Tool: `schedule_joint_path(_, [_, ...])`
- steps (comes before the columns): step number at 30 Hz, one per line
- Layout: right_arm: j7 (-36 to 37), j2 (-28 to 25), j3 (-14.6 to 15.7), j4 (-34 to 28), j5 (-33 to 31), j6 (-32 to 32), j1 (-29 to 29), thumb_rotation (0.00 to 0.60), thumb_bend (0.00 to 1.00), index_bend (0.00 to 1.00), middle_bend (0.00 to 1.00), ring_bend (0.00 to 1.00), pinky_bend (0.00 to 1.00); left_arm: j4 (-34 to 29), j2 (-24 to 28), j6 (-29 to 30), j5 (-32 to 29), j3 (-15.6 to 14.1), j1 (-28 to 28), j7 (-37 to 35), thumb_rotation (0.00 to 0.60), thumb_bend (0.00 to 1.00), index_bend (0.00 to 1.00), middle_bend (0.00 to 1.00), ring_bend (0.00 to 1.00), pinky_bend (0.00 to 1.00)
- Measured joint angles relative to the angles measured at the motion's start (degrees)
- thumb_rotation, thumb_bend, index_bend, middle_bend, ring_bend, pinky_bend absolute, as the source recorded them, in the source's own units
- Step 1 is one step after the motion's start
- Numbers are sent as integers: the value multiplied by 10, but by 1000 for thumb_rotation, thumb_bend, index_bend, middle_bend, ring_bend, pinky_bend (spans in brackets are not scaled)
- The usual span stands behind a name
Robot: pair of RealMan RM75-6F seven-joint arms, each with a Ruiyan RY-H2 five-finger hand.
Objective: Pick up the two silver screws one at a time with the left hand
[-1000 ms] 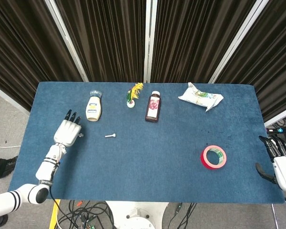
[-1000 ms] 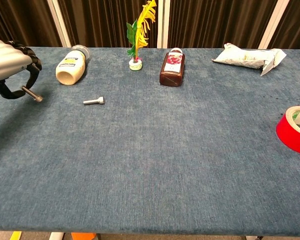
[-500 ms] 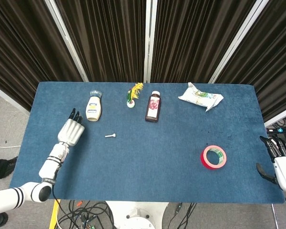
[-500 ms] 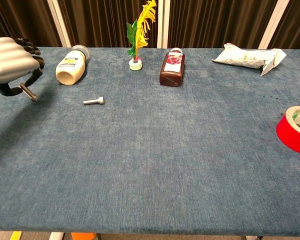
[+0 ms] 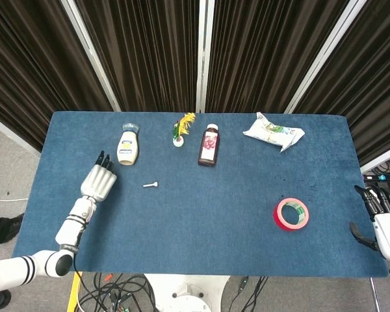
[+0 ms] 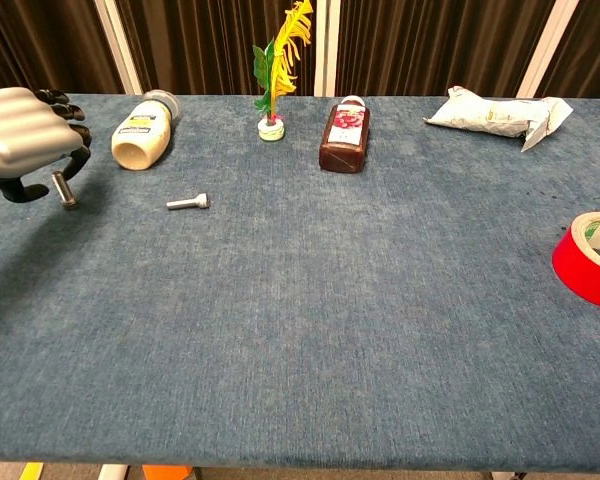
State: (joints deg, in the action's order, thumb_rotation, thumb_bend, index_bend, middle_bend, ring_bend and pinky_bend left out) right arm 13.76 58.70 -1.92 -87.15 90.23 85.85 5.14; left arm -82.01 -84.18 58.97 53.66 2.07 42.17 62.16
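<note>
My left hand (image 5: pixel 99 181) (image 6: pixel 25 140) hovers over the table's left side, palm down. It has let go of one silver screw (image 6: pixel 64 190), which stands on its head by the fingers in the chest view and is hidden in the head view. The other silver screw (image 5: pixel 150 185) (image 6: pixel 188 203) lies flat on the blue table, a short way right of that hand. My right hand (image 5: pixel 377 218) waits off the table's right edge, fingers apart and holding nothing.
Along the back stand or lie a cream bottle (image 5: pixel 127 145), a small yellow-green flower (image 5: pixel 181 129), a dark red bottle (image 5: pixel 208 145) and a white packet (image 5: pixel 273 132). A red tape roll (image 5: pixel 292 214) sits at the right.
The left hand has shifted slightly right and turned, and the released screw now stands upright by the fingers. The other screw and right hand have not moved.
</note>
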Motion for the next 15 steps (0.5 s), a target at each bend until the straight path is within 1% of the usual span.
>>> schedule_joint_path(5, [1,-1,0,0,0,-1,0,600,275,59,150,0,36,-16,3,10,-8,2,0,-4,600,382,300,174,35,14])
schedule_joint_path(9, [-2,-2,-1,-1,-1,0,0,600,275,59,151,0,36,-33,9,25,2,12,-4,-38,600,361,280,174,35,14])
schedule_joint_path(13, [-5,-3,-1,-4,3,-1,2,600,275,59,151,0,36,-55,13,31,12,30,-13,-116,600,346,306,184,45,28])
schedule_joint_path(15, [-6,-5,0,-6,3,-1,1,600,275,59,153,0,36,-64,12,31,19,42,-17,-174,600,333,328,210,89,78])
